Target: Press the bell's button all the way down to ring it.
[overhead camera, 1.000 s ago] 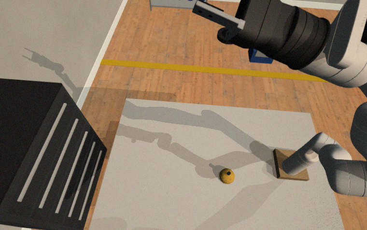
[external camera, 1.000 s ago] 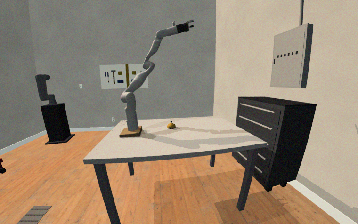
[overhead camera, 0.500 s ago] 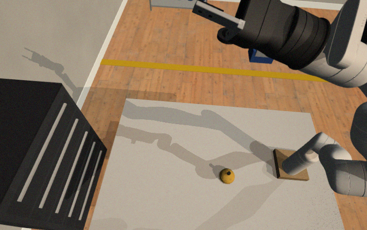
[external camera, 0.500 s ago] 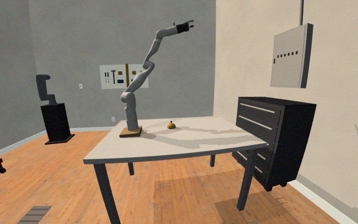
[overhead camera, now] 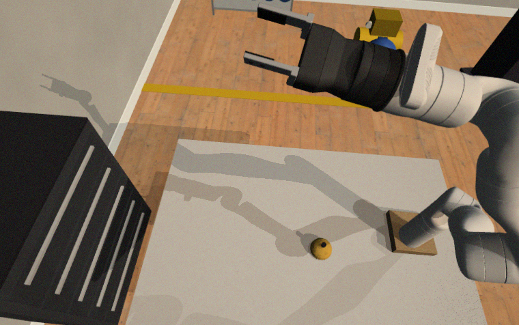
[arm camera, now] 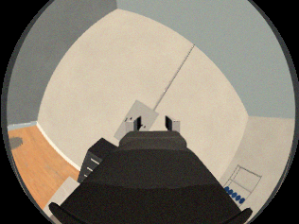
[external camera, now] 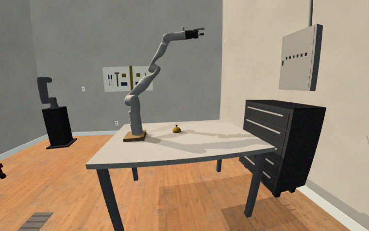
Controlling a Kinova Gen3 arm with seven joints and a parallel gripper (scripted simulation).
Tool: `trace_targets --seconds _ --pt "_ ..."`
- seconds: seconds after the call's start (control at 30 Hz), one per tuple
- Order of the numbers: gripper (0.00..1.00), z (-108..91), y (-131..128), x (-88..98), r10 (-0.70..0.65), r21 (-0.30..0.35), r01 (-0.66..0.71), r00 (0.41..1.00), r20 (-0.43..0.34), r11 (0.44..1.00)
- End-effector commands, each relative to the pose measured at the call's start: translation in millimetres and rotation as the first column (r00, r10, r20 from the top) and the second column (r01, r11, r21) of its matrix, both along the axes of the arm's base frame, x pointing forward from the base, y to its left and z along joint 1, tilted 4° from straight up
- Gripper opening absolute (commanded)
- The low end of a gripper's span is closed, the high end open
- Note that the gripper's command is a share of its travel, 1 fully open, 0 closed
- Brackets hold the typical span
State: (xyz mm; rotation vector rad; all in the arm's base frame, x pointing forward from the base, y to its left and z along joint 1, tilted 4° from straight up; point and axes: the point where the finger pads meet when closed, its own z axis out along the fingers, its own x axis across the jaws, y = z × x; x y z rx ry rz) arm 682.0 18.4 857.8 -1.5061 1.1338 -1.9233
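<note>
One desk (external camera: pixel 114 160) carries everything relevant to this task. My arm stands on a wooden base plate (overhead camera: pixel 392 220) near one desk edge and reaches high above the surface, roughly level at the wrist.

My end effector (overhead camera: pixel 260 36) sits at the top of that reach, well above and well apart from the bell. Its fingers are spread fully and nothing is between them. The wrist view shows the wall, a wall panel and the dark drawer cabinet (external camera: pixel 299 130); the bell is not in it.

Bell (overhead camera: pixel 321 248): a small yellow dome resting on the desk, near the base plate and well apart from the cabinet. A dark button (overhead camera: pixel 323 244) projects from its crown and appears to be up.

Handling judgement:
- The dome looks rigid, smooth and light, so a sideways push would likely slide it.
- No grasp is needed. Contact belongs on the button alone, from straight above.
- Closing the fingers first would likely give one blunt tip for pressing.
- Load should stay vertical and brief, then release upward, so the bell keeps its place.
</note>
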Motion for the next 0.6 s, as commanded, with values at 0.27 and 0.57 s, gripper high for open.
trace_targets --seconds 0.27,0.57 --pt "1.0 -128.5 -44 16.2 -0.051 0.06 0.066 0.975 -0.217 0.996" --pt "1.0 -224.9 -67 13.5 -0.064 0.097 0.108 0.922 -0.381 0.989"
